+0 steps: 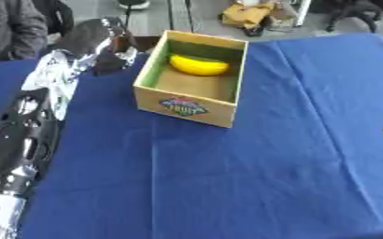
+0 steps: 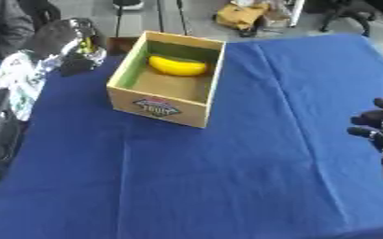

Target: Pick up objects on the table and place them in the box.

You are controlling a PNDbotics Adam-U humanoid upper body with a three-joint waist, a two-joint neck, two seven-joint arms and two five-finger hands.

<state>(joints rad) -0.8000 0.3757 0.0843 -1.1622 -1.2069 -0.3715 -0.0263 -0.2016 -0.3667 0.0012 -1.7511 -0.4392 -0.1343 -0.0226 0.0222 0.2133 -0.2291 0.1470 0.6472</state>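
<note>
1. Box [image 1: 191, 109]: open wooden crate with a logo on its front, sitting on the blue-clothed tabletop [image 1: 252, 177] toward the far middle, turned slightly askew.
2. Inside it: one yellow object [image 1: 199, 65], banana-like, lying against the far wall. Nothing else visible in the box.
3. Left hand [image 2: 68, 39]: up at the far left, just beside the box's left wall, arm running in along the left edge. It's dark and blurred. Can't tell how its fingers are set, but they hold something yellow-green.
4. Right hand [image 2: 379, 126]: at the right edge, well apart from the box, fingers spread and relaxed, nothing in them. Looks idle.
5. No other loose objects visible on the blue cloth in either view.
6. Step, my read: the placing part looks done for the yellow object in the box but not for the yellow-green one in the left hand, with the left hand next to the box rather than over it.
7. Next move calls for: getting the left hand over the box without knocking the wall, then releasing its object inside. The one in the left hand is still to be placed, so the task isn't at its end yet.
</note>
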